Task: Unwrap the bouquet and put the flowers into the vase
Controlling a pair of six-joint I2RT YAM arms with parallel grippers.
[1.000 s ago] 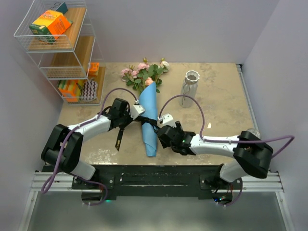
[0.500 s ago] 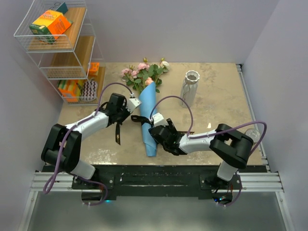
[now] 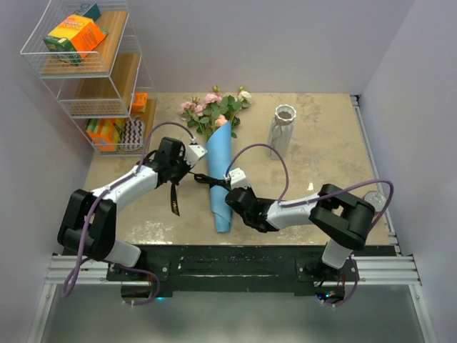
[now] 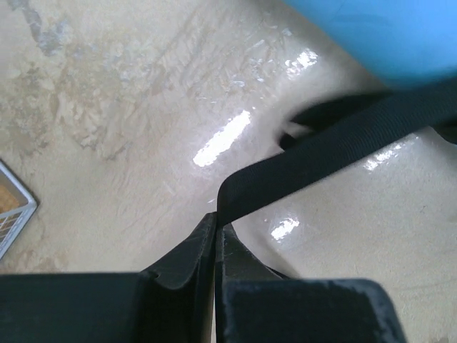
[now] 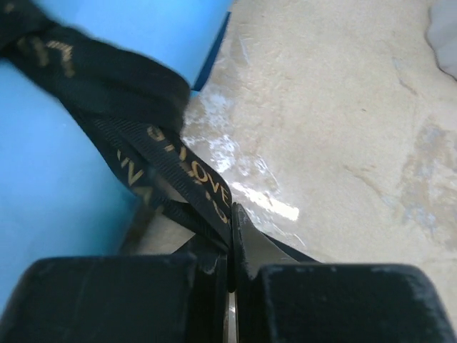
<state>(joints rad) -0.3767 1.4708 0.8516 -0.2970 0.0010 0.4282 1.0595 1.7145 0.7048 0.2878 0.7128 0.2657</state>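
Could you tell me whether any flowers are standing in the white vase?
No, the roses all sit in the blue paper cone, which lies apart from the vase.

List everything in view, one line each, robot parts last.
Bouquet: one, blue paper cone, lying mid-table.
Roses: several, pink and peach, at the cone's far end.
Ribbon: one, black, tied around the cone.
Vase: one, white, upright right of the bouquet.
Wire rack: one, white, far left corner.
Box: one, orange and green, rack's top shelf.
Table: one, beige, under everything.
Left hand: one, black, shut on ribbon left of cone.
Right hand: one, black, shut on ribbon right of cone.
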